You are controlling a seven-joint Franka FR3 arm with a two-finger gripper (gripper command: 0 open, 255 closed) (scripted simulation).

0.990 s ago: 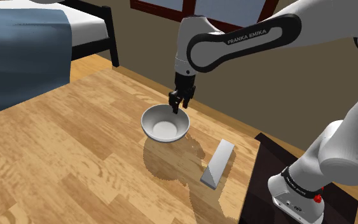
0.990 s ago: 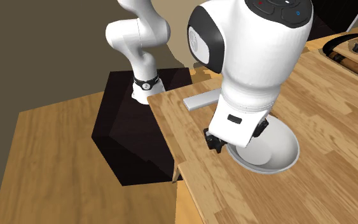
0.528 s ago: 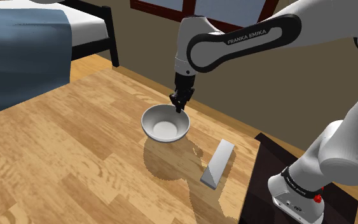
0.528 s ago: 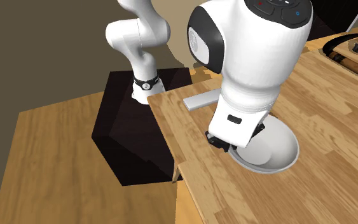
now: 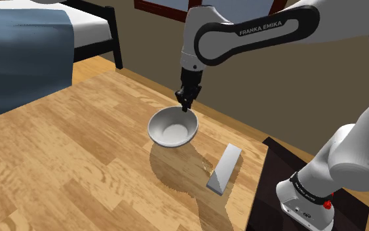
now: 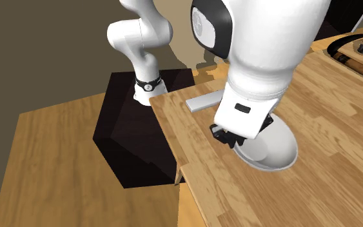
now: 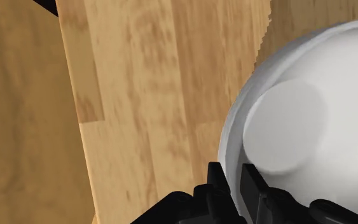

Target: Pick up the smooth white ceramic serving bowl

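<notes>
Smooth plain-white bowl [image 5: 172, 128], round with a flat inner base; material not evident. It hangs tilted just above the wooden table [image 5: 58, 164], its shadow lying apart beneath, left of a grey slab [image 5: 224, 168]. Gripper [image 5: 186, 105] narrow, fingers [image 7: 217, 183] pinching the bowl's far rim, one inside, one outside. In the second exterior view the white wrist [image 6: 264, 64] hides most of the gripper and that rim.

A wooden table [image 5: 78, 151] of pale, grained planks is the work surface. A flat grey slab [image 5: 224, 168] lies on it near the edge at the shoulder view's lower right, its length running roughly along that edge.
</notes>
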